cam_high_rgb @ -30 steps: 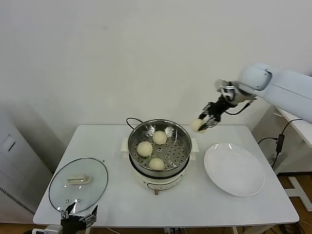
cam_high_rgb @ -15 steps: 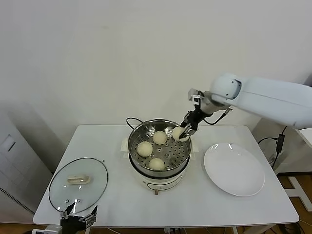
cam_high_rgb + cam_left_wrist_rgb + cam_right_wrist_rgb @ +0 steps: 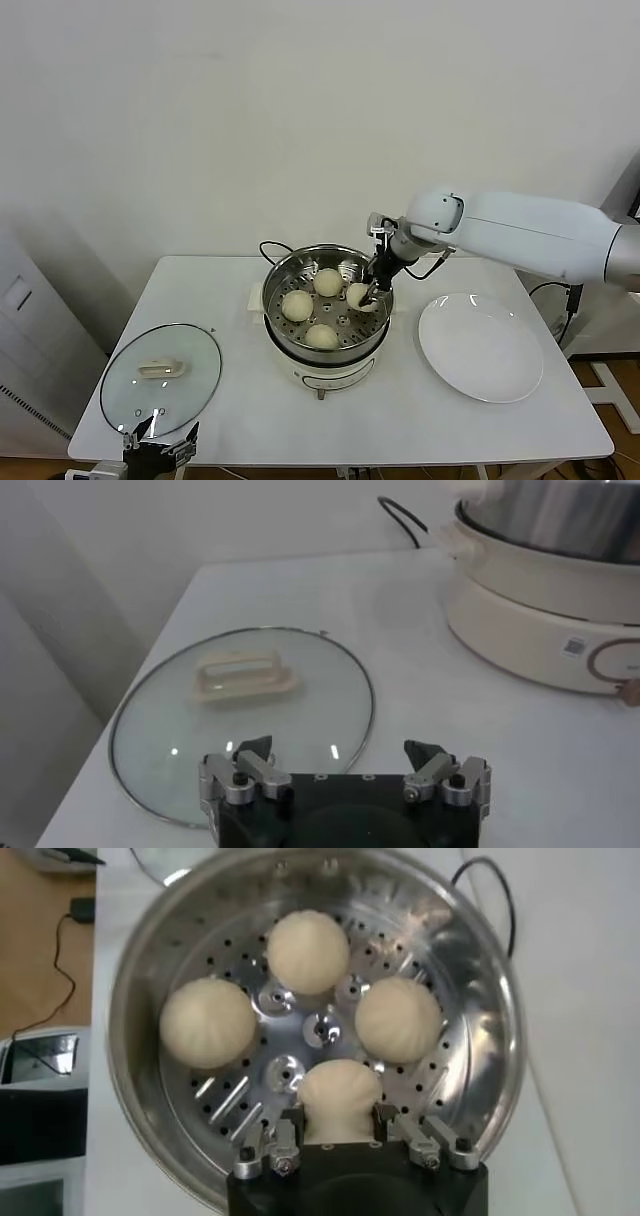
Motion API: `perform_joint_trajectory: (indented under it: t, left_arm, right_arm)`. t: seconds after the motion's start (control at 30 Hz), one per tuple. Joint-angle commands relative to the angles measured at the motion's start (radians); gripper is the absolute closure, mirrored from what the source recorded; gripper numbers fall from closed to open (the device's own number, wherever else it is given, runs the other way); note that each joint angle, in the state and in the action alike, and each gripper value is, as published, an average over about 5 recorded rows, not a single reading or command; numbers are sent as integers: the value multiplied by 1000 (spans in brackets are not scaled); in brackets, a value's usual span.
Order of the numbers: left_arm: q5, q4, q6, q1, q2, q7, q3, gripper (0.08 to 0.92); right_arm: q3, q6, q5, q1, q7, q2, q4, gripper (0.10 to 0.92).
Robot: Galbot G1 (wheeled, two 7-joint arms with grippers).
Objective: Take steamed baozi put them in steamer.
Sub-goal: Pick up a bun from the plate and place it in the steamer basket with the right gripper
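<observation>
The steamer (image 3: 283, 271) stands mid-table, a shiny steel pot on a white base. Three baozi lie on its perforated tray (image 3: 320, 1033): one at the back (image 3: 328, 281), one on the left (image 3: 296, 304) and one at the front (image 3: 321, 336). My right gripper (image 3: 366, 296) is inside the pot's right side, shut on the fourth baozi (image 3: 359, 296), which also shows between the fingers in the right wrist view (image 3: 340, 1100), low over the tray. My left gripper (image 3: 343, 762) is open and empty, parked low at the table's front left, over the glass lid.
A glass lid (image 3: 160, 378) with a white handle lies at the front left. A flat white plate (image 3: 481, 347) sits bare to the right of the steamer. A black cord (image 3: 268, 247) runs behind the pot.
My right gripper has carried the fourth baozi leftward from above the table's right side and down into the steamer's right side. The left arm has not moved.
</observation>
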Motion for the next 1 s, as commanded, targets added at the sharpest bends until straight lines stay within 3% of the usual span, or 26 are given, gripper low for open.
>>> perform_joint_trajectory:
  t: [0.03,0.2,0.63,0.83,1.0]
  left_arm:
    - [-2,4,0,-3,1,0,2,177]
    - [-2,3,-1,-1,0,0,3,177]
    - [-4,-6,1,1,-1,0,-4,177]
    - [-5,-12,3,-2,-6,-1,-8,177]
    - [-19,-12,4,-13,-9,-3,-16,177]
  right_arm:
    - [17,-17,-34,-64,32,15,-34,591]
    - [23,-17,-43,-64,26,9,-37,564]
    - [173,35,35,7,-105,-85,-41,225]
    - [299,85,78,-12,-112,-281,-7,203]
    - [576,180,126,-217,37,-444,25,203]
